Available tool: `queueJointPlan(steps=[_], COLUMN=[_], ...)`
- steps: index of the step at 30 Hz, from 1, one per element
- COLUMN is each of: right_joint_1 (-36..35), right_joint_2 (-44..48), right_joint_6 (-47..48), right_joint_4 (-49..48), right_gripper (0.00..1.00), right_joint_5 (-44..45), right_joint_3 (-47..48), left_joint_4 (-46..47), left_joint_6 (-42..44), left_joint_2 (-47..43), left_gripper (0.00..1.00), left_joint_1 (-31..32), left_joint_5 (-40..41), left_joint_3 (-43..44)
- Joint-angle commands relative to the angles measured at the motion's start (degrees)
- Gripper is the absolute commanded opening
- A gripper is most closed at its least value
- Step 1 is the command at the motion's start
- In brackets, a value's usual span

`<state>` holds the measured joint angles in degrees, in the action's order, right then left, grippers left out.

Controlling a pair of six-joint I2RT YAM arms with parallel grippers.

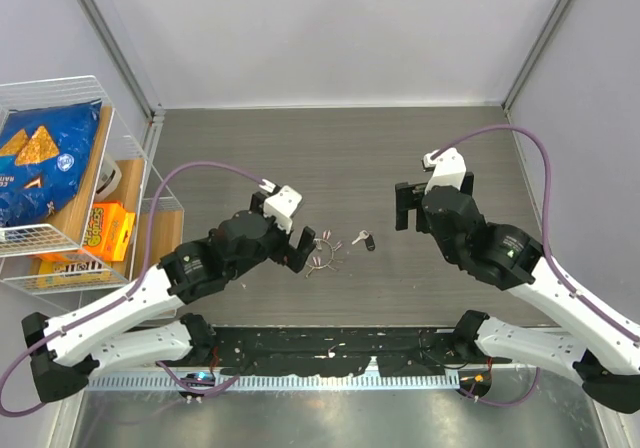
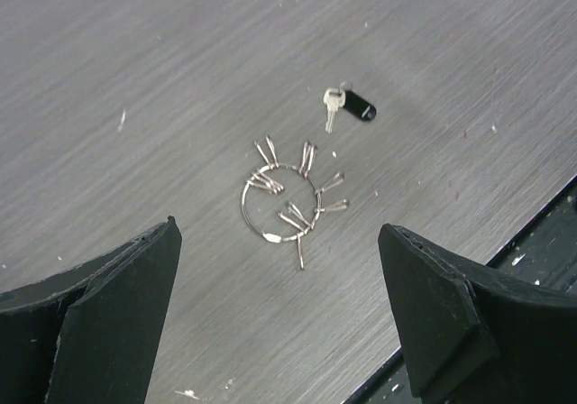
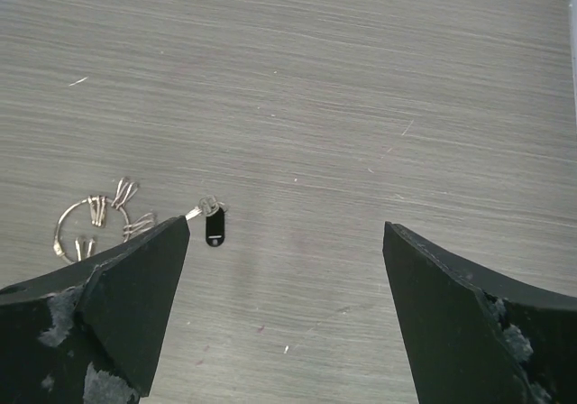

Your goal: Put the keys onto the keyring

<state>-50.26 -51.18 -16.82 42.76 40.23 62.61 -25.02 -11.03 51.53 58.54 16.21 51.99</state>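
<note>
Both claws open over the table [image 1: 350, 158], keyring between them.

From my remote station I read, in the top view: a wire rack [image 1: 60, 168] of snack bags stands at the table's 9 o'clock edge. The left claw [image 1: 290, 243] and the right claw [image 1: 404, 208] both hold their jaws spread wide, gripping nothing. The keyring [image 2: 243, 204] lies flat on the table just beside the left claw, at its 3 o'clock. Small silvery clips [image 2: 293, 219] fan around the ring's wire, touching it; whether they are threaded on I cannot tell. A black-tagged key [image 2: 359, 106] lies apart at the ring's 2 o'clock, toward the right claw.
</note>
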Motion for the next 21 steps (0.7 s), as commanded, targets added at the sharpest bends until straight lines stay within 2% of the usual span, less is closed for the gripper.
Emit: queueJointPlan(steps=[1,3,10,15,21], right_joint_1=[-0.19,-0.19,-0.28,-0.28,-0.63], right_joint_2=[-1.2,-2.7,-4.98,-6.3,-7.8], right_joint_6=[1.44,2.05,3.28,1.97,-0.67], right_joint_4=[2.49,3.56,-2.06,-5.14,-8.66], right_gripper=[0.95,0.95,0.95,0.96,0.99], right_joint_5=[-3.84,-5.94,-17.45,-21.94,-24.32], right_joint_3=[3.66,3.58,-3.01,-7.32,-11.89], left_joint_4=[2.6,2.78,2.96,3.3,4.88], left_joint_6=[-3.38,-4.44,-9.18,-12.79,-15.07], left_joint_2=[-0.03,0.59,3.66,7.09,14.38], left_gripper=[0.99,0.99,0.99,0.91,0.76], left_joint_1=[0.08,0.17,0.17,0.17,0.08], left_joint_5=[-0.92,-1.44,1.45,2.77,2.69], left_joint_3=[-3.2,-3.99,-6.28,-8.82,-10.77])
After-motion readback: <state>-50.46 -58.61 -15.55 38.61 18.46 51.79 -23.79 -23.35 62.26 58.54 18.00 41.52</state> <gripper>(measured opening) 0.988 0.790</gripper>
